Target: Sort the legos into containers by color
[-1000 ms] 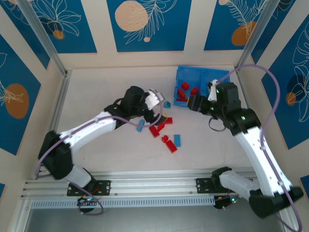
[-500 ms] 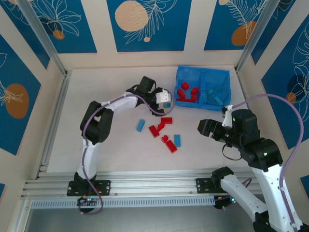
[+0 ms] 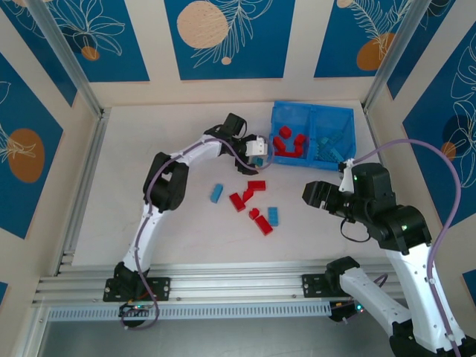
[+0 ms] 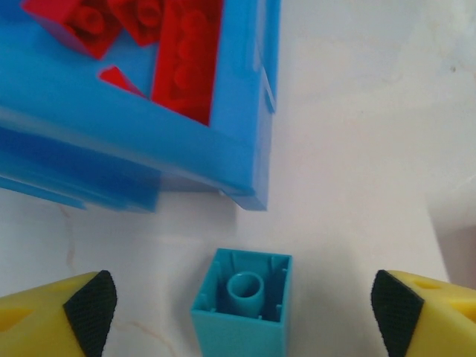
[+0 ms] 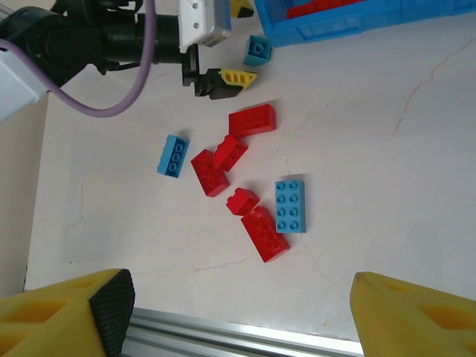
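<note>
The left gripper (image 3: 258, 151) hangs with jaws wide apart astride 1 teal brick (image 4: 242, 305), touching neither side of it, just beside a corner of the blue bin (image 4: 249, 104). The nearer of the bin's 2 compartments holds red bricks (image 4: 186, 59) and the teal ones (image 3: 331, 146) lie in the other, so an early release would likely mis-sort it, and an off-centre close could twist the brick or shove the bin wall. Further right, the right gripper (image 3: 312, 195) hovers open and empty near the bin, where both arms might clash.
</note>
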